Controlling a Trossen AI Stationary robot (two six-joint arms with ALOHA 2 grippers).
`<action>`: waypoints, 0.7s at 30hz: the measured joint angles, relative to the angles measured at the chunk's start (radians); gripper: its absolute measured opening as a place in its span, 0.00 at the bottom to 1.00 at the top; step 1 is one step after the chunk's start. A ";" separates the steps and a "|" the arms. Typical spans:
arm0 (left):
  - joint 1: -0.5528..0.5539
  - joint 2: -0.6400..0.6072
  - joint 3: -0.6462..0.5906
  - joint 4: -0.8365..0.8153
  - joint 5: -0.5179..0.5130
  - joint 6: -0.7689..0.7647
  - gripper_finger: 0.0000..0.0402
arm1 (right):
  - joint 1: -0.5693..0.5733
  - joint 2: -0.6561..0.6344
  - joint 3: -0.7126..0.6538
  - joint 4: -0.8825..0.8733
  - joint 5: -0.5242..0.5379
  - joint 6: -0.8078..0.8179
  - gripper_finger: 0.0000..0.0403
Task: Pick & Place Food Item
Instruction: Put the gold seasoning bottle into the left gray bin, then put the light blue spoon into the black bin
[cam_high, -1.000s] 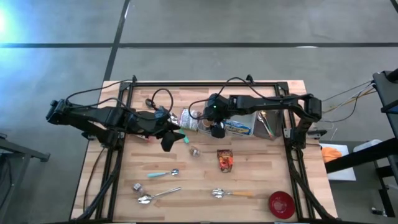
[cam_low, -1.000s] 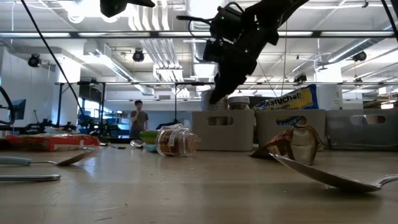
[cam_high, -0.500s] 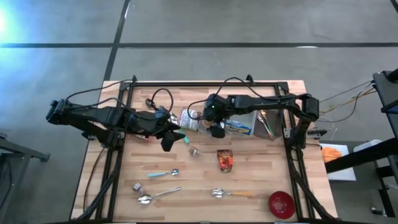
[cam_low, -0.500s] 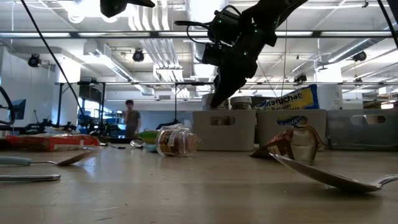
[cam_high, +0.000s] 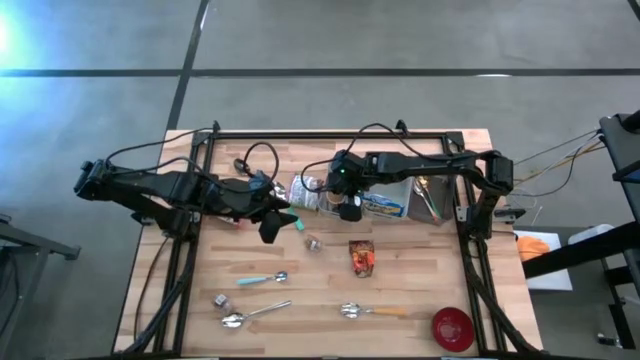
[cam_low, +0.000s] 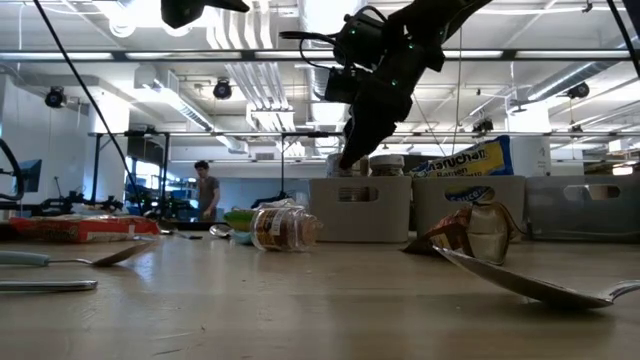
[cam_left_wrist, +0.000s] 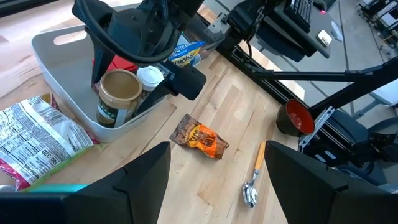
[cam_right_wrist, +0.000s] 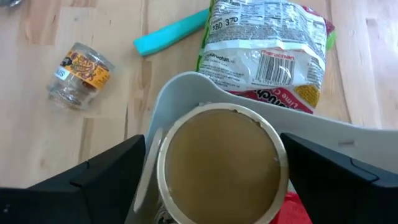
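A jar with a brown lid (cam_right_wrist: 217, 158) stands upright in a corner of the grey bin (cam_right_wrist: 186, 84) at the table's far middle. My right gripper (cam_right_wrist: 211, 140) hovers over it, pointing steeply down and open, with one finger on each side of the jar; whether they touch it I cannot tell. In the high view this gripper (cam_high: 348, 210) is at the bin's left end. My left gripper (cam_high: 272, 228) waits open, left of centre, nothing between its fingers (cam_left_wrist: 217, 149). A noodle packet (cam_high: 305, 193) lies flat against the bin's left wall.
A small glass jar (cam_high: 313, 243) lies on its side and an orange snack packet (cam_high: 361, 257) lies flat at mid-table. A teal stick (cam_right_wrist: 171, 31) lies beside the noodle packet. Spoons (cam_high: 375, 311) and a red bowl (cam_high: 452, 327) are near the front edge. The bin holds more packets (cam_left_wrist: 186, 53).
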 joint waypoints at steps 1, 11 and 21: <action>0.000 0.000 0.000 0.000 0.000 0.000 0.66 | 0.000 0.000 0.008 -0.011 0.002 0.012 0.91; 0.001 -0.003 0.000 -0.020 0.000 0.000 0.66 | 0.004 -0.008 0.180 -0.213 0.082 0.061 0.91; 0.002 -0.038 0.000 -0.211 0.003 -0.011 0.66 | 0.053 -0.096 0.242 -0.300 0.082 0.193 0.91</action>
